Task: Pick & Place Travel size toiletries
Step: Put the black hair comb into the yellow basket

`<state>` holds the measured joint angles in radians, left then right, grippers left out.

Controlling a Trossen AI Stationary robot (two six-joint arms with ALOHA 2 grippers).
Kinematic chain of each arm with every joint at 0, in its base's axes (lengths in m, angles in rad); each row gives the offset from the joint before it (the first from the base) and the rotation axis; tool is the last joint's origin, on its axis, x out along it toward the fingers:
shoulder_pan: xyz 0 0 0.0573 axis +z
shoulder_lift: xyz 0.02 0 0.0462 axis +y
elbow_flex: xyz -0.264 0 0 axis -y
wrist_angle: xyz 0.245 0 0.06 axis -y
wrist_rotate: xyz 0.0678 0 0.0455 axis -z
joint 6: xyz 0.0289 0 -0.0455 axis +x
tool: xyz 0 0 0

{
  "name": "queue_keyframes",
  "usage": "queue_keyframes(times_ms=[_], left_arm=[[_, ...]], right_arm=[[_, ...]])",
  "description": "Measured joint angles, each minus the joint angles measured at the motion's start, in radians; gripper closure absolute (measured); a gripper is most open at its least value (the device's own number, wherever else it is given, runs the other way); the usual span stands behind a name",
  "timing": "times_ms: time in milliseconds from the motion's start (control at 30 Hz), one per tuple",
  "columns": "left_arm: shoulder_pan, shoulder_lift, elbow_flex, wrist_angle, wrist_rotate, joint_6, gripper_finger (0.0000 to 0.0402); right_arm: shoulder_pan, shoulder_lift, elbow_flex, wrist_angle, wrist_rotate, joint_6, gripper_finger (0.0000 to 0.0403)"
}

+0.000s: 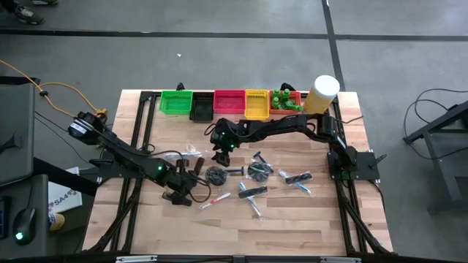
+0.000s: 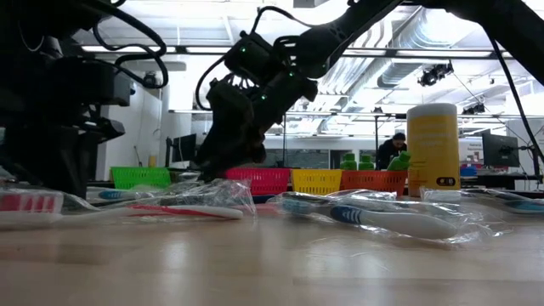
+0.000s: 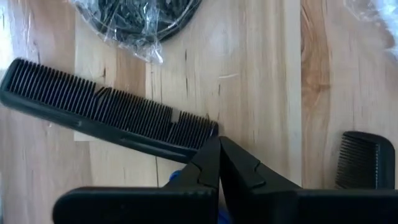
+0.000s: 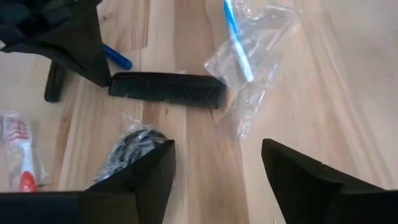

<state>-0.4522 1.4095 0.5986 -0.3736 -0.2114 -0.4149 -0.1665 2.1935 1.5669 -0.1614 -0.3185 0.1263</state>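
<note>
From above, five bins (image 1: 225, 101) line the table's (image 1: 322, 219) far edge. Left wrist view — two combs (image 3: 106, 112); the left gripper (image 3: 219, 163) is shut, tips touching one. Right wrist view — right gripper (image 4: 217, 163) open, empty, above one disc (image 4: 127, 149).

- Second black comb (image 3: 360, 160): partly hidden by the left gripper's finger in the left wrist view; only its toothed end is shown.
- Blue item (image 3: 176, 177) beneath the left pincer (image 3: 219, 163): mostly covered by the closed fingers; its kind cannot be told.
- Dark wrapped disc (image 3: 140, 18): cropped at the picture's edge.
- Red-and-white toothbrush (image 4: 18, 155): cut off at the right wrist view's edge.
- Contents of the black bin (image 1: 201, 109): too dark to be made out in the high view.
- Person (image 2: 393, 150) behind the bench: small, partly hidden by the yellow cylinder (image 2: 432, 150).
- Left pincer in the low view: lost in dark, blurred silhouette.
</note>
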Motion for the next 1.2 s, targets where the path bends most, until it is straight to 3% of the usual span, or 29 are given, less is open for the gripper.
queue_keyframes(times_ms=[233, 400, 800, 1033, 1200], left_arm=[[0.000, 0.030, -0.001, 0.015, 0.006, 0.007, 0.0401], [-0.001, 0.033, -0.001, 0.016, -0.013, 0.009, 0.0401], [0.001, 0.015, 0.089, -0.165, -0.129, 0.031, 0.0401], [0.001, 0.015, 0.070, -0.158, -0.234, 0.009, 0.0401], [0.002, 0.014, 0.045, -0.129, -0.233, 0.000, 0.0401]], right_arm=[[0.000, -0.002, -0.001, 0.038, 0.008, 0.003, 0.0169], [-0.010, 0.035, 0.000, 0.136, 0.012, 0.131, 0.0169], [-0.055, 0.038, -0.001, 0.135, -0.029, 0.166, 0.0169], [-0.055, 0.038, -0.001, 0.136, -0.027, 0.159, 0.0169], [-0.054, 0.038, -0.001, 0.137, -0.026, 0.158, 0.0169]])
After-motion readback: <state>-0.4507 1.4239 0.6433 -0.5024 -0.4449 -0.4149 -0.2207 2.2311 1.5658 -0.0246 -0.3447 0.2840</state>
